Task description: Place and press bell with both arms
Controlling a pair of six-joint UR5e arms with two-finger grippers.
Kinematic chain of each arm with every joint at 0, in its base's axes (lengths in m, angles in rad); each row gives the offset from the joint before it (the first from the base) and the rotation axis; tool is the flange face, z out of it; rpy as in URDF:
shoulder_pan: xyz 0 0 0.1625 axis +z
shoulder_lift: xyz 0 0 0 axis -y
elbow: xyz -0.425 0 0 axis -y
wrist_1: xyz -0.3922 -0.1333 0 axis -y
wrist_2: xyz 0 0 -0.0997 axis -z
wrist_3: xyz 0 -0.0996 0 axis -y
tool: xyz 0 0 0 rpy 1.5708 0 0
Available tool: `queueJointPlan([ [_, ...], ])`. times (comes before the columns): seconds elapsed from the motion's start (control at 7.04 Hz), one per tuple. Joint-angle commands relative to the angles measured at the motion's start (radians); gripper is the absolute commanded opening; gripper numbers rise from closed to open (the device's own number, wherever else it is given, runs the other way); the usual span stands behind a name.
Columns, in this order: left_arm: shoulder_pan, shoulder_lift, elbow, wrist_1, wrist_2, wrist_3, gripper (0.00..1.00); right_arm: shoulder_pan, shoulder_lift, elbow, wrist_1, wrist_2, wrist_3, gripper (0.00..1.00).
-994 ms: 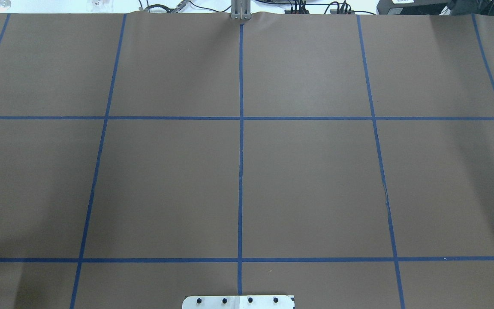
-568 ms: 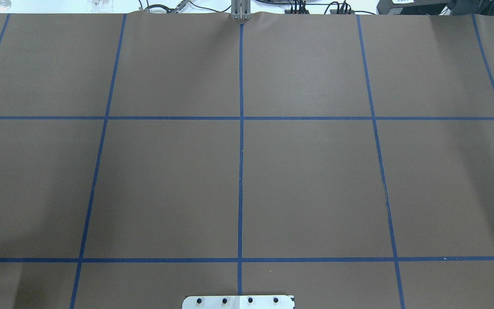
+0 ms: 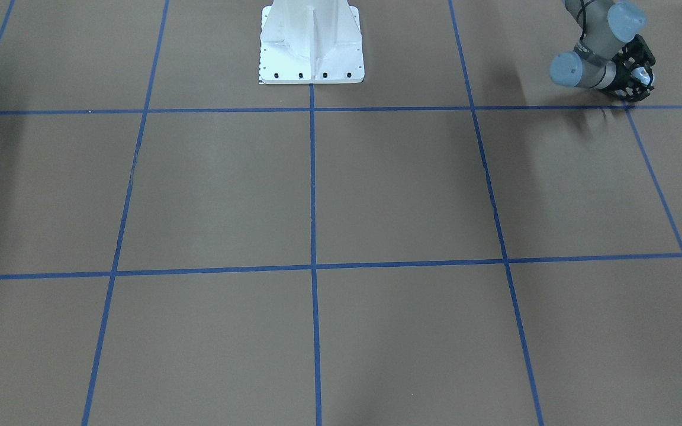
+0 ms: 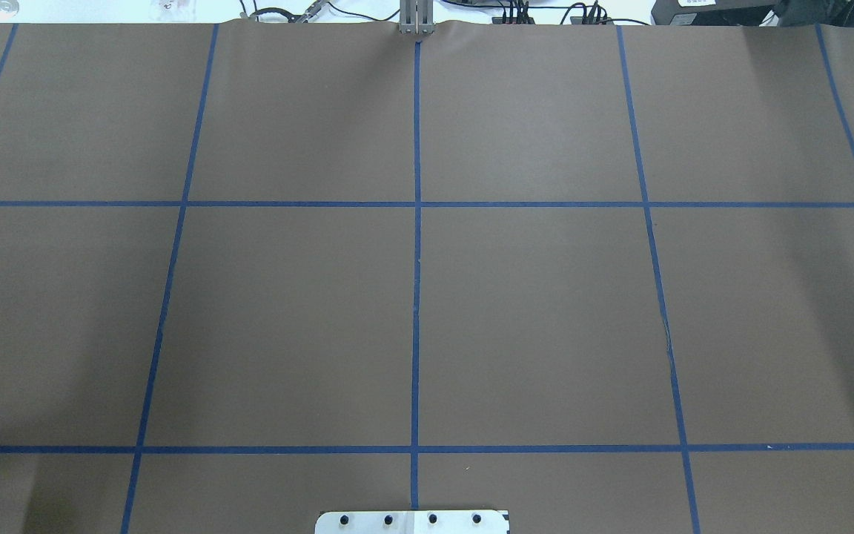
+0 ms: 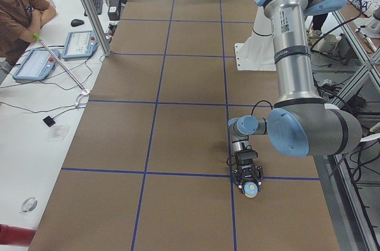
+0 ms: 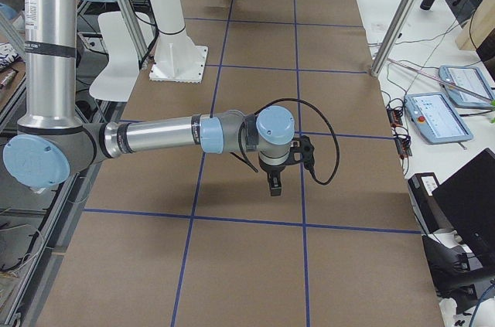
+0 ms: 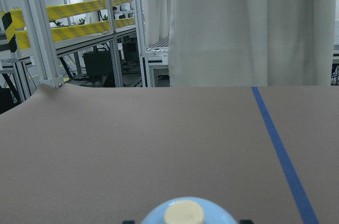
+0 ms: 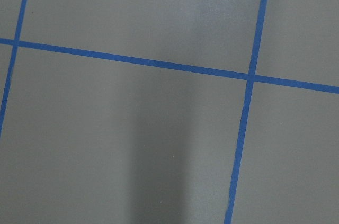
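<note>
On the left gripper [image 3: 640, 80], the jaws are clamping the light-blue dome-shaped bell [image 7: 185, 214] low over the brown paper-covered surface [image 3: 376, 189], upper right of the front-facing frame, ready for lifting. The right gripper [image 6: 274, 186] is hovering mid-frame in the right-side view. Whether its jaws are wide or narrow cannot be told.

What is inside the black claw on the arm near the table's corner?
A small light-blue bell with a cream button on top sits clamped in the left gripper. The bell's base is hidden by the gripper.
</note>
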Motion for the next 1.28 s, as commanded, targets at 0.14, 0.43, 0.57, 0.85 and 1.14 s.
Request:
queueJointPlan([
  [0.14,-0.012,0.154,-0.251,0.119,-0.001,0.126,0.0,0.0,0.0,-0.006,-0.004,0.0,0.0,1.0],
  [0.43,-0.032,0.127,-0.398,0.324,0.0,0.293,0.0,0.0,-0.006,-0.008,-0.002,0.002,0.0,1.0],
  [0.57,-0.091,0.072,-0.422,0.38,0.009,0.359,0.0,0.0,-0.012,-0.009,-0.002,0.002,0.0,1.0],
  [0.85,-0.307,-0.195,-0.41,0.511,0.164,0.605,0.0,0.0,-0.012,-0.014,-0.004,0.0,0.002,1.0],
  [1.14,-0.551,-0.586,-0.219,0.595,0.323,0.93,0.0,0.0,-0.011,-0.014,0.001,0.0,0.057,1.0],
])
